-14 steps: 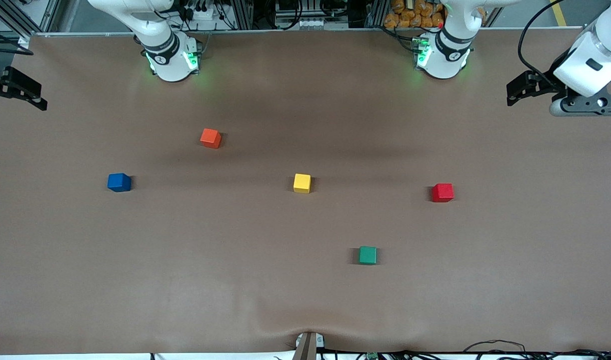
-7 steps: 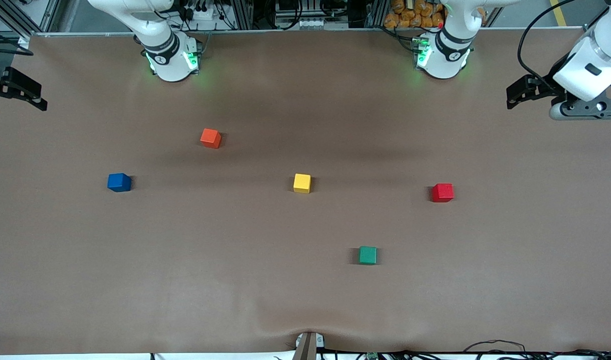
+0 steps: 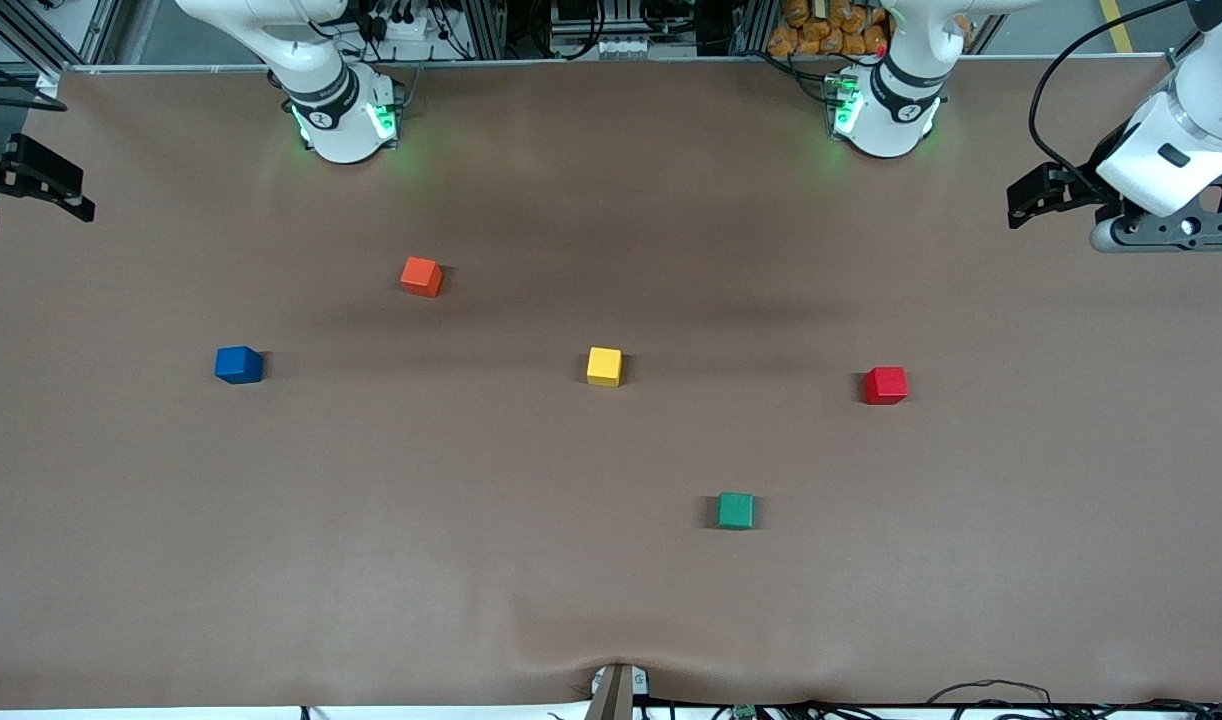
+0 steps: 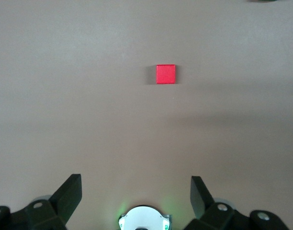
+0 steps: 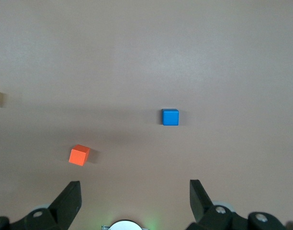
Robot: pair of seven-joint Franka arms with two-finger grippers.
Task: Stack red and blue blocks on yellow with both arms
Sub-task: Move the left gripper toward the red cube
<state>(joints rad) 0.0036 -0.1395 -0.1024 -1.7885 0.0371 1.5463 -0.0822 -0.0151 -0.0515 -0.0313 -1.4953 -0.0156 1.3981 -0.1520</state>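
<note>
Nearest the front camera on the brown table (image 3: 371, 560): a green cube (image 3: 736, 510), alone, toward the left arm's end.

Next row back, three cubes spread well apart along the table. Blue block (image 3: 238, 365) toward the right arm's end; yellow cube (image 3: 604, 366) about midway; red block (image 3: 885, 385) toward the left arm's end, slightly nearer the camera than the other two. All sit flat on the table, none stacked, none touched.

Farther still: an orange cube (image 3: 421, 276), turned a little askew, between the blue and yellow ones along the table's length.

Up in the air, left gripper (image 3: 1033, 190) hangs over the table's edge at the left arm's end, fingers spread wide, nothing between them. Its wrist camera looks down on the red block.

Right gripper (image 3: 46, 185) hangs over the table's edge at the right arm's end, fingers likewise wide apart and empty; its wrist view takes in the blue and orange cubes.
</note>
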